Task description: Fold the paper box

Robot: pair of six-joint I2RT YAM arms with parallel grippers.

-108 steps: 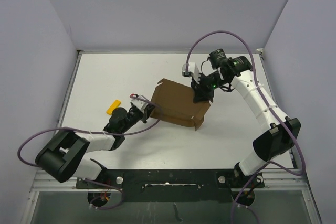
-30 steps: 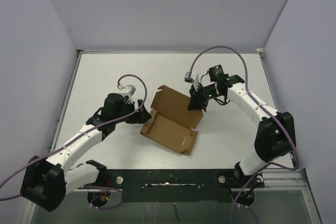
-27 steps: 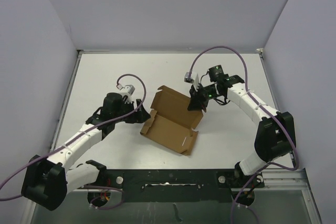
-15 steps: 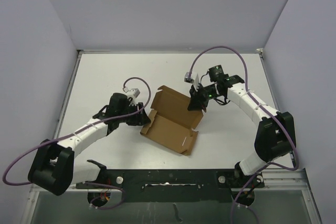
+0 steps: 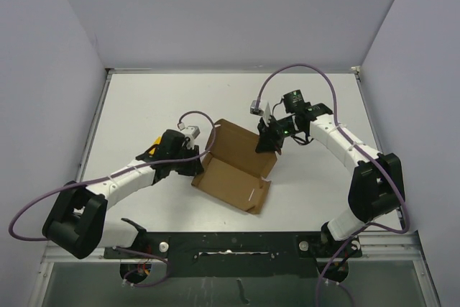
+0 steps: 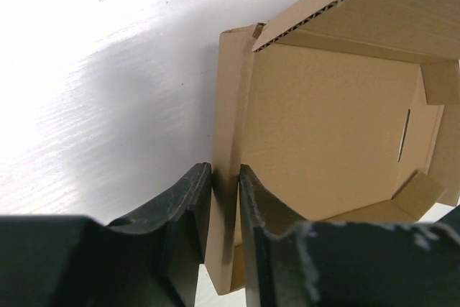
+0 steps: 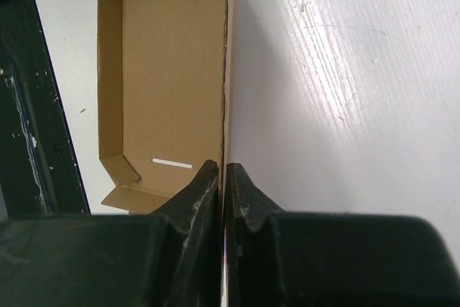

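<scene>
From above, the paper box [image 5: 231, 168] is lying open around the middle of the white table [image 5: 144, 102], a little nearer the near edge than the far one. Its brown inside is facing up and one panel is rising toward the far edge. The left gripper [image 5: 195, 166] is reaching in from the left edge side and meeting the box's left wall. The right gripper [image 5: 267, 142] is coming down on the corner nearest the far right corner of the table. A small yellow thing [image 5: 152, 151] is peeking out beside the left arm, toward the left edge.

Through the left wrist camera, the left gripper [image 6: 224, 193] is pinching a short upright wall of the paper box [image 6: 323, 127]. Its two dark fingers [image 6: 188, 203] are standing nearly together, with only the cardboard between them. A flap with corrugated edges is leaning over the tray.

Through the right wrist camera, the right gripper [image 7: 223, 177] is clamping the thin edge of a long wall of the paper box [image 7: 169, 70]. The jaws are pressing almost shut on that single sheet. The tray floor is showing to one side, with a narrow slot [image 7: 172, 164] cut in it, and bare table is showing on the other.
</scene>
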